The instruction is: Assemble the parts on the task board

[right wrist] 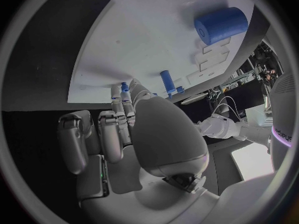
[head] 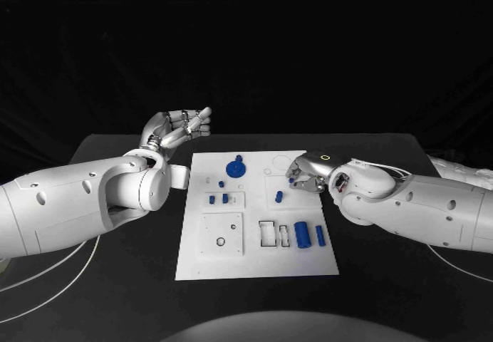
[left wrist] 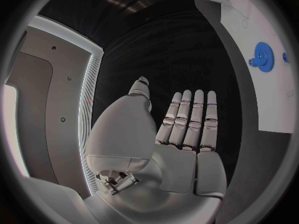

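The white task board [head: 257, 253] lies in the middle of the table. A blue gear [head: 237, 169] [left wrist: 264, 56] sits at its far end, and small blue pegs [head: 219, 199] stand left of centre. One more peg [head: 278, 196] [right wrist: 167, 80] stands mid-board. A thick blue cylinder [head: 302, 234] [right wrist: 221, 25] and a slim one [head: 320, 236] lie near right. My right hand [head: 306, 173] [right wrist: 134, 134] rests at the board's right edge, fingers curled, not yet gripping the small blue part [right wrist: 124, 86] at its fingertips. My left hand [head: 180, 128] [left wrist: 187, 129] hovers off the board's far left corner, fingers straight, holding nothing.
The board has a square plate with holes [head: 222, 234] near left and rectangular slots [head: 273, 234] beside the cylinders. Black table [head: 123, 285] surrounds the board. Thin white cables [head: 62, 274] trail under my left arm.
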